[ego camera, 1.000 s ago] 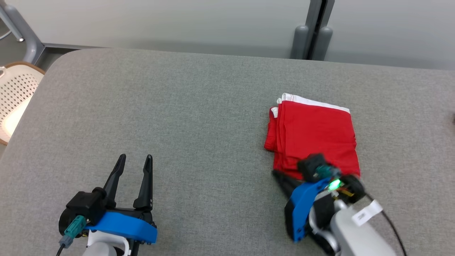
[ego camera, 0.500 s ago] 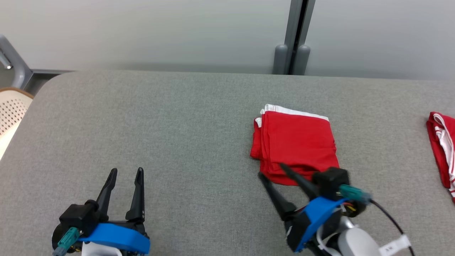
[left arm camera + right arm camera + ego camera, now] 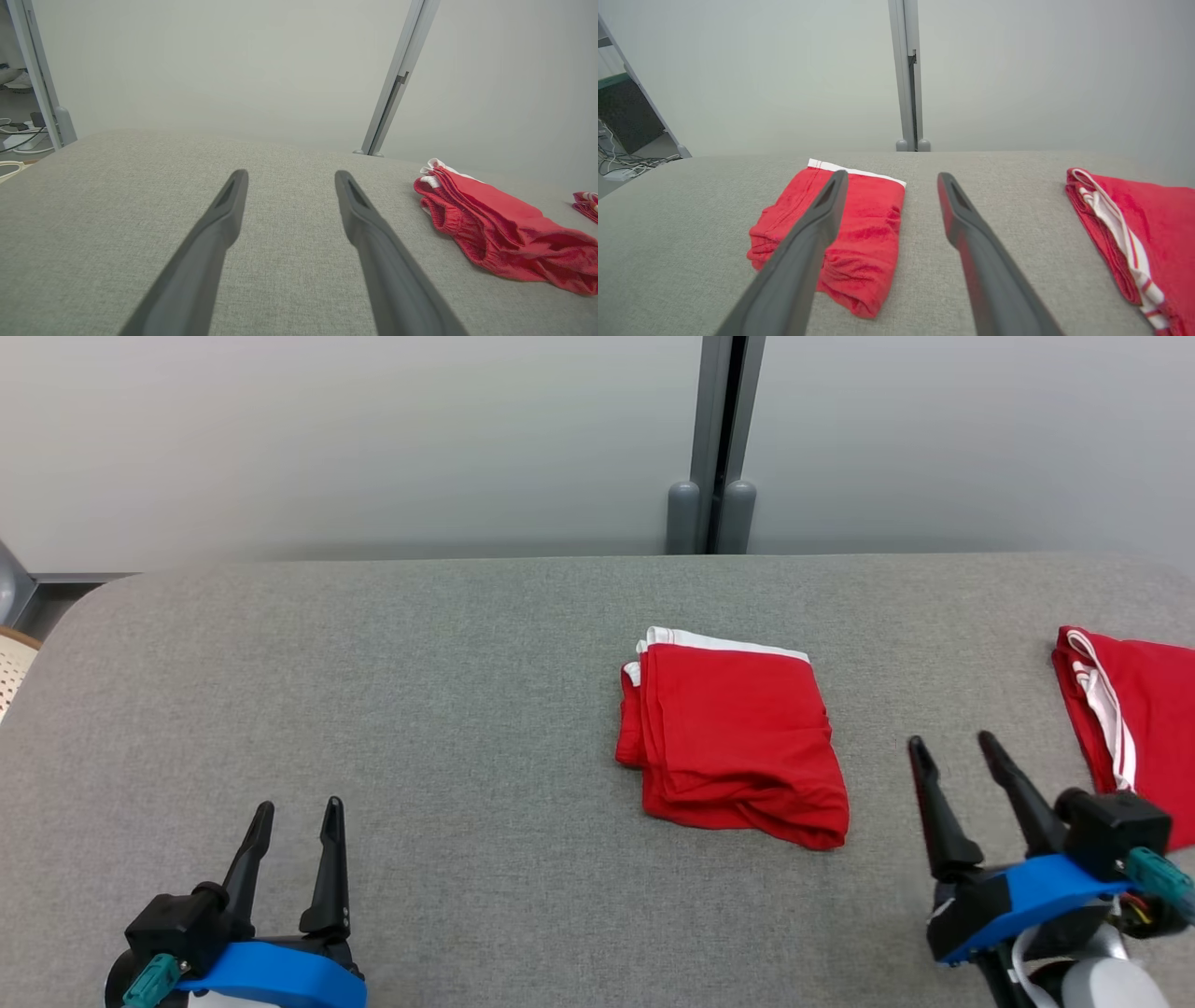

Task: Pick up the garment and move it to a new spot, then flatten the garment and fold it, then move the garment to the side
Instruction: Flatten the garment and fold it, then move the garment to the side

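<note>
The folded red garment (image 3: 733, 742) with a white waistband lies flat on the grey table (image 3: 448, 709), right of centre. It also shows at the right of the left wrist view as the garment (image 3: 495, 224) and left of centre in the right wrist view as the garment (image 3: 845, 233). My right gripper (image 3: 952, 745) stands open just right of it, apart from the cloth, nothing between its fingers. My left gripper (image 3: 296, 810) stands open at the lower left, far from the garment, over bare table.
A second red garment (image 3: 1134, 719) with white stripes lies at the table's right edge, also seen as the striped garment (image 3: 1129, 233). A grey post (image 3: 714, 448) stands behind the table's far edge. A pale perforated basket (image 3: 7, 672) is off the left edge.
My right gripper let go of the folded garment, opened and drew back to its right. The head camera turned right and tilted up, bringing the second garment into view.
</note>
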